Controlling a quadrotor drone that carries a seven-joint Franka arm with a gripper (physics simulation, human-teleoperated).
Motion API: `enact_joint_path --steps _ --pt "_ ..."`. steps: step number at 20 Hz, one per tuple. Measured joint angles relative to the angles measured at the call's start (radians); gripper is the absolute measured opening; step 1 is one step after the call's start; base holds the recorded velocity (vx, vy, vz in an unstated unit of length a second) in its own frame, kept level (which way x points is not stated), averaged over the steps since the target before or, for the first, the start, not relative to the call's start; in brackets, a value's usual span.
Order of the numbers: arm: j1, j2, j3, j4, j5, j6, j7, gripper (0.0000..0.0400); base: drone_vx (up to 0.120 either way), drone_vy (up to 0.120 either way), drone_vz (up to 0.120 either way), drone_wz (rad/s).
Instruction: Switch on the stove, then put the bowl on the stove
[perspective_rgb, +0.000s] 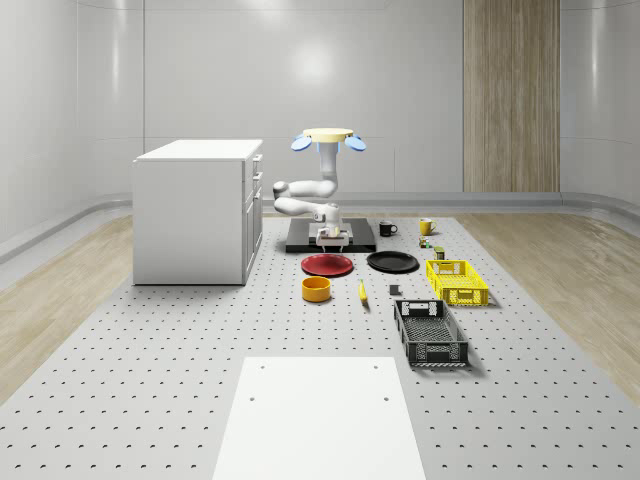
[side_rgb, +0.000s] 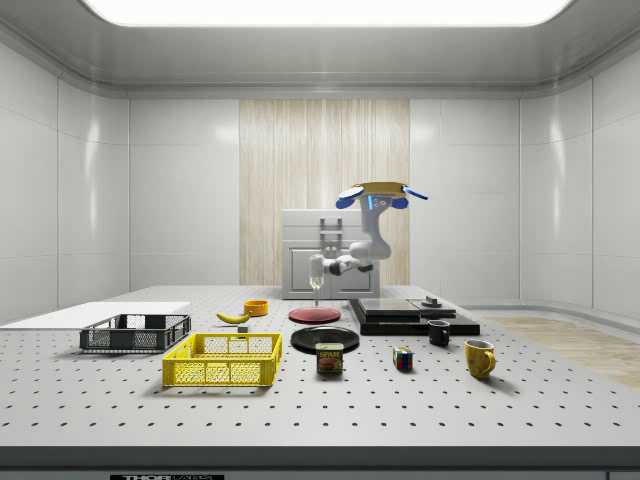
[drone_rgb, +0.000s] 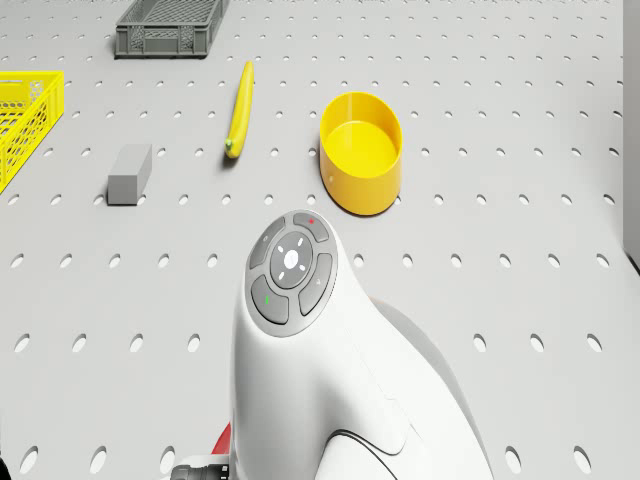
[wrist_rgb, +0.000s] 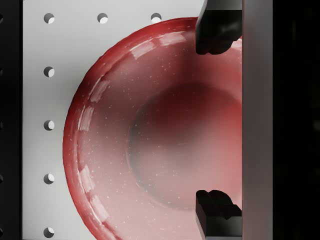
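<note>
The flat black stove (perspective_rgb: 345, 243) lies on the table behind the plates, and a small dark knob (side_rgb: 431, 301) stands on its top. The yellow bowl (perspective_rgb: 316, 289) (drone_rgb: 362, 150) sits upright in front of the red plate (perspective_rgb: 327, 265). The drone (perspective_rgb: 328, 140) hovers above the stove's front part with its arm bent downward. My gripper (wrist_rgb: 215, 120) (side_rgb: 316, 283) hangs open over the red plate (wrist_rgb: 150, 135), right beside the stove's edge (wrist_rgb: 295, 120). Its dark fingertips (wrist_rgb: 215, 30) are wide apart with nothing between them. The bowl is well away from the gripper.
A white cabinet (perspective_rgb: 198, 210) stands at the whole-scene view's left. A black plate (perspective_rgb: 392, 262), a banana (perspective_rgb: 362, 292), a grey block (perspective_rgb: 395, 291), a yellow basket (perspective_rgb: 457, 281) and a black crate (perspective_rgb: 430, 332) lie to the right. Two mugs (perspective_rgb: 387, 229) stand behind them.
</note>
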Motion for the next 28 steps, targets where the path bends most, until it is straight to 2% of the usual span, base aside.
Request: enact_joint_path --steps 28 --pt "-0.005 -0.012 0.001 0.001 0.005 0.011 0.004 0.0400 0.120 0.000 0.000 0.000"
